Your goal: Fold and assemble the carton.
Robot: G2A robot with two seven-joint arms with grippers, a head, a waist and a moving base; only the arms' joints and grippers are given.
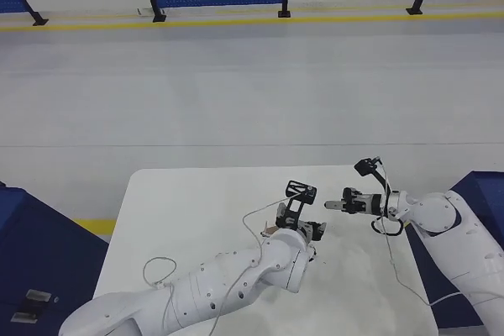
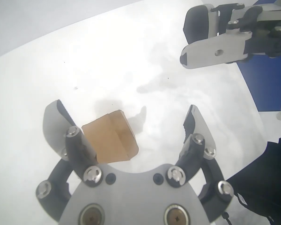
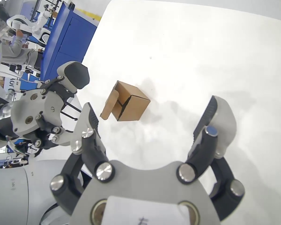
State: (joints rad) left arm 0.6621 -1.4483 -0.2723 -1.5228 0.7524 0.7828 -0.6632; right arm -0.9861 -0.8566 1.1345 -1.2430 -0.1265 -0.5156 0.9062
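Carton (image 3: 128, 104) on table (image 3: 201, 36), open flapped end facing left hand (image 2: 125, 106); it and right hand (image 3: 150, 103) spread wide, empty.

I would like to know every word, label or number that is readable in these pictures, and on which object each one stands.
Nothing can be read whole.
Carton: plain brown, no print on the faces shown.
White label on the right wrist mount: dark marks, cut off by the picture's edge.
Small grey mark on the white arm shell: too small to read.
Sign in the room behind: partly hidden, unreadable.
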